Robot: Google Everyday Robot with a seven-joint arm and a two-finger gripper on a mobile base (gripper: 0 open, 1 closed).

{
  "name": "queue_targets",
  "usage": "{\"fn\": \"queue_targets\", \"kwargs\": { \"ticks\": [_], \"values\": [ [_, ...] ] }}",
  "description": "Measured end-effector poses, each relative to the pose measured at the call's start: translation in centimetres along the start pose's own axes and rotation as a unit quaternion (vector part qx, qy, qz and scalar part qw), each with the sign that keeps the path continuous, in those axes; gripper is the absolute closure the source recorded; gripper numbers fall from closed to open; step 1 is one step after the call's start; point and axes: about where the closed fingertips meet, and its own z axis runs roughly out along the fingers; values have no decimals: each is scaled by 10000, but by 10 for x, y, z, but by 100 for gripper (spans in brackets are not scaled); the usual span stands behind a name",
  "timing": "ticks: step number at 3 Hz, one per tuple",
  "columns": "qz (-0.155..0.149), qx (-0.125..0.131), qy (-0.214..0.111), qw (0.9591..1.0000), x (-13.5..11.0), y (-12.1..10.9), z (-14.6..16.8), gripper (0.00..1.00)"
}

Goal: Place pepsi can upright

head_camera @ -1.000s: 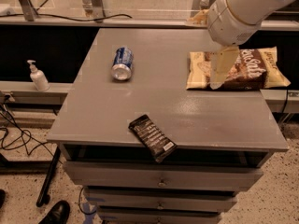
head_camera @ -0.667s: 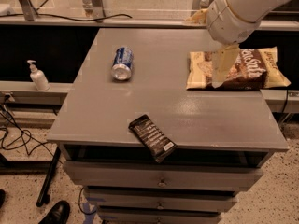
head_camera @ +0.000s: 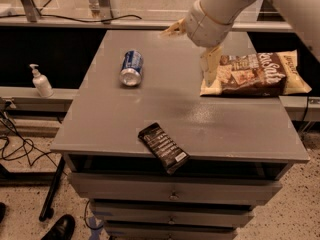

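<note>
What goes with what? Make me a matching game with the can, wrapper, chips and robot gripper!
1 pepsi can
2 black wrapper
3 chip bag
4 gripper

A above the chip bag's left end
B lying on its side, back left of the table
C flat on the table's right side
D at the table's front edge

Pairs: 1-B, 2-D, 3-C, 4-A.

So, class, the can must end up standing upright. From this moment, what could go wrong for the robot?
1. The pepsi can lies on its side near the left edge of the table; a nudge might roll it off.
2. The gripper hangs by the chip bag, apart from the can; sweeping across could snag the bag.
3. The black wrapper overhangs the front edge and could be knocked off.
</note>
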Motion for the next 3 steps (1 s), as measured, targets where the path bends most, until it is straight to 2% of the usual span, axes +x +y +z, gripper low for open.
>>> {"fn": "queue_targets", "kwargs": {
  "ticks": [1, 2, 3],
  "values": [
    [-910, 24, -217, 9956, -7, -18, 28, 0],
    [-1944, 320, -224, 9801, -25, -33, 45, 0],
    [-2365, 374, -224, 9706, -29, -37, 49, 0]
  ]
}}
